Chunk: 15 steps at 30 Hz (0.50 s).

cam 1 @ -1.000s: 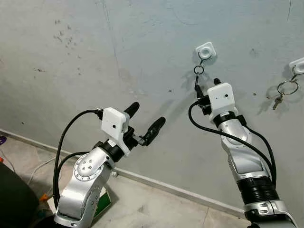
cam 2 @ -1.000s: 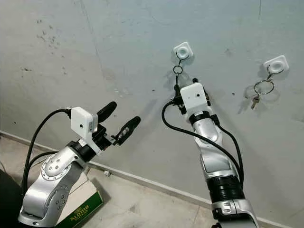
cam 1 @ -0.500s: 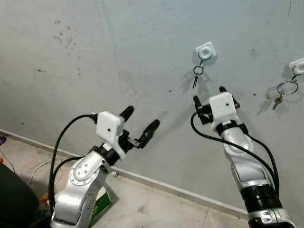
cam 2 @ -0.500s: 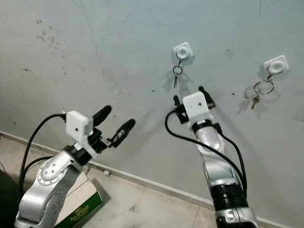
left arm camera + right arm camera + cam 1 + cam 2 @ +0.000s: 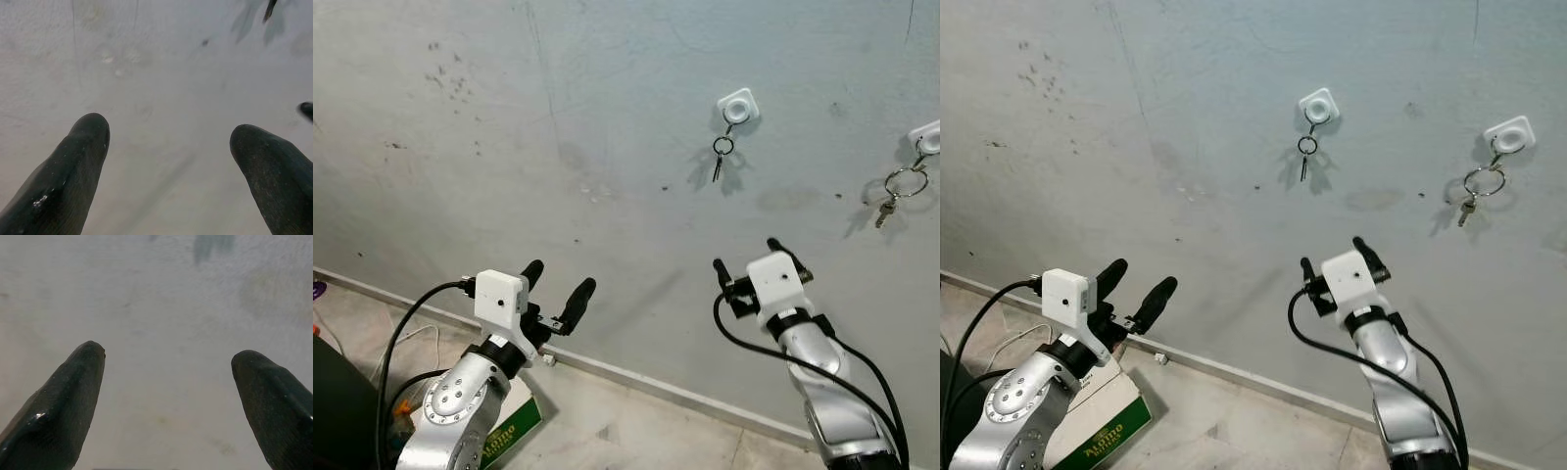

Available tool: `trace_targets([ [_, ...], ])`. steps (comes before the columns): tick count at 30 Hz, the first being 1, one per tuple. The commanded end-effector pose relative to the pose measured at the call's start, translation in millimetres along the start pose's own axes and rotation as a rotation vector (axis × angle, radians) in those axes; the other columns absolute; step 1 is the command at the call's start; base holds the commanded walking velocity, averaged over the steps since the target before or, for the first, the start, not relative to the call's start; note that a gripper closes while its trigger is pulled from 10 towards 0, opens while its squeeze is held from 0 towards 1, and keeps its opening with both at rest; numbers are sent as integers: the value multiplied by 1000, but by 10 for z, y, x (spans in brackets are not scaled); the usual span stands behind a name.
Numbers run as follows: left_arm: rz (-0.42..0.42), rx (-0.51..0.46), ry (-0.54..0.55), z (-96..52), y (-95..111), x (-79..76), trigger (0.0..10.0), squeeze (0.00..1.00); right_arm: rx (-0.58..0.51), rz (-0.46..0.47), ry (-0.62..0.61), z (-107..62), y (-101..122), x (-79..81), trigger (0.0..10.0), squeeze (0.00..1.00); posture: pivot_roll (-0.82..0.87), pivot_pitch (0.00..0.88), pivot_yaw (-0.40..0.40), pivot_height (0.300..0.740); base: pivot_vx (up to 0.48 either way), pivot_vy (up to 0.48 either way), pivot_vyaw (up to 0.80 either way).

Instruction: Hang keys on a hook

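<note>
the keys (image 5: 720,157), a thin metal ring with a slim dark key dangling from it, hang on a small square white hook (image 5: 737,106) stuck to the rough, mottled grey wall (image 5: 558,117). the right gripper (image 5: 747,257) sits below them and well apart, its two black rubbery fingers spread wide and holding nothing, tips pointed at bare plaster. the left gripper (image 5: 558,282) is lower and further to the left, near the pale skirting strip (image 5: 636,377), fingers likewise parted and empty. up and to the right of the right gripper, a second white hook (image 5: 926,137) carries a larger shiny ring with a key (image 5: 899,188). beneath the left arm lies a green-and-white cardboard box (image 5: 1102,426).
</note>
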<state>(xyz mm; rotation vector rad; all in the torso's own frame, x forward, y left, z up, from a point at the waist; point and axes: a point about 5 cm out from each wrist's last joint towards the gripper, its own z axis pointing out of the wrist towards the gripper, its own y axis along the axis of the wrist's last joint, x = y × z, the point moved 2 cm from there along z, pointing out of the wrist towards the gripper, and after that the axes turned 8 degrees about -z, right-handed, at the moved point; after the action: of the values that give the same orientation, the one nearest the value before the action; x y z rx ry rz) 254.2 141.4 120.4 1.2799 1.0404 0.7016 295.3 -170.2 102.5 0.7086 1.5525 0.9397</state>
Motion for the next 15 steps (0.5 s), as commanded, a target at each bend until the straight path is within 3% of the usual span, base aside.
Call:
trace_targets([
  [1, 31, 31, 28, -19, -20, 37, 10000, 0, -8, 14, 11, -29, 49, 4, 10000, 1000, 54, 0, 39, 740, 0, 0, 0],
  [9, 11, 59, 76, 24, -75, 118, 10000, 0, 65, 63, -20, -198, -64, -75, 10000, 969, 33, 0, 39, 740, 0, 0, 0],
  [10, 15, 60, 81, 31, -75, 127, 10000, 0, 69, 64, -19, -215, -70, -77, 10000, 882, 33, 0, 39, 740, 0, 0, 0],
  [11, 14, 69, 89, 41, -86, 136, 10000, 0, 77, 66, -14, -236, -80, -77, 10000, 624, 27, 0, 40, 740, 0, 0, 0],
  [12, 14, 69, 89, 41, -86, 136, 10000, 0, 77, 66, -14, -236, -80, -77, 10000, 624, 27, 0, 40, 740, 0, 0, 0],
  [13, 8, 74, 92, 56, -93, 137, 10000, 0, 87, 63, -8, -251, -90, -74, 10000, 0, 22, 0, 39, 740, 0, 0, 0],
  [15, 7, 74, 95, 72, -93, 135, 10000, 0, 89, 63, -7, -256, -90, -76, 10000, 0, 20, 0, 38, 740, 0, 0, 0],
])
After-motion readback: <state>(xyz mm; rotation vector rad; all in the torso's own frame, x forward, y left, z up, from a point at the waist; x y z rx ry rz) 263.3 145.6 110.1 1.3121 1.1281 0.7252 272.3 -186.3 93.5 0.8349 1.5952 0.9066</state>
